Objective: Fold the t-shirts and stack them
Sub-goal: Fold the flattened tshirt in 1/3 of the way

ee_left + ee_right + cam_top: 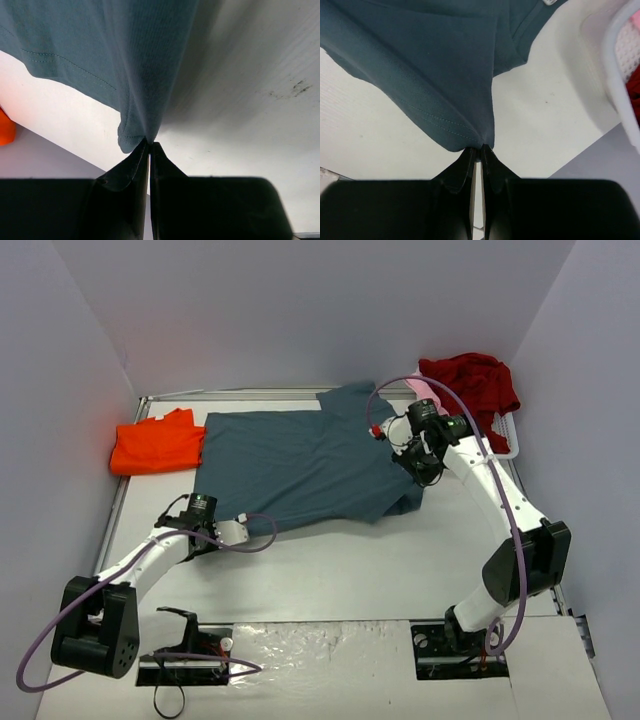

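**Entry: blue-grey shirt, near edge pinched, first fold pending**

Item 1, blue-grey t-shirt (pixel 300 465). It lies spread flat across the middle of the bench (pixel 350 570), hem toward the left edge. One sleeve points at the far edge.

Item 2, left hand (pixel 150 146). It is closed tight, with the near-left hem corner of the blue-grey shirt pinched between its tips. The cloth rises from the pinch in a taut ridge.

Item 3, right hand (pixel 480 149). It is also closed tight, on a stitched edge at the shirt's near-right side. I judge this to be the near sleeve.

Item 4, orange t-shirt (pixel 158 445). It sits as a flat folded packet near the far-left corner, touching or just beside the blue-grey hem.

Item 5, dark red t-shirt (pixel 470 385) and pale pink t-shirt (pixel 425 392). Both are bunched in the white basket (pixel 508 445) at the far-right corner, unfolded.

Step in hand, as I read it: I have one shirt folded and the second gripped along its near side for a lengthwise fold. Two shirts are waiting.

The next move calls for lifting both hands together and carrying the near edge toward the far edge. I should keep the span between the hands taut so the cloth lays over without bunching. I also need to keep the right hand clear of the basket rim.
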Tool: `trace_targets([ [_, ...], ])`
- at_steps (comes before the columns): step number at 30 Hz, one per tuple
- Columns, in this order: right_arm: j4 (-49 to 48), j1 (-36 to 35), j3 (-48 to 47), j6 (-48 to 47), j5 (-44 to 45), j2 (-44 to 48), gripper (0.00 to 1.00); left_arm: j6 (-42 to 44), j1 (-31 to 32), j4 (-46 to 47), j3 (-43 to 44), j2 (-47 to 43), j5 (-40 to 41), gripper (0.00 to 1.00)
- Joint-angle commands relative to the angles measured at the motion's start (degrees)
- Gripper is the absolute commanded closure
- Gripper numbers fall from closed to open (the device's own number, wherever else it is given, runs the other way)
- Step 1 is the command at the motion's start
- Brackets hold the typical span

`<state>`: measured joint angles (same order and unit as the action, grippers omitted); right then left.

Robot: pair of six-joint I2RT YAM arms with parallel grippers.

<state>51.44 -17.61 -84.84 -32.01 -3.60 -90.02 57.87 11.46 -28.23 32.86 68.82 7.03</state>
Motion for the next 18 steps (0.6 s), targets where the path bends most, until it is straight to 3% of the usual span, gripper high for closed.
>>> trace_targets([
  [1,2.2,0.6,-4.9,-1.1,2.0,-1.3,1.00,0.9,-0.7,-1.4,0.7,-1.5,0.6,0.98],
  [18,6.0,0.6,-22.8,-2.4,0.9,-12.4,1.00,0.2,-0.7,-0.3,1.9,-0.9,1.0,0.98],
])
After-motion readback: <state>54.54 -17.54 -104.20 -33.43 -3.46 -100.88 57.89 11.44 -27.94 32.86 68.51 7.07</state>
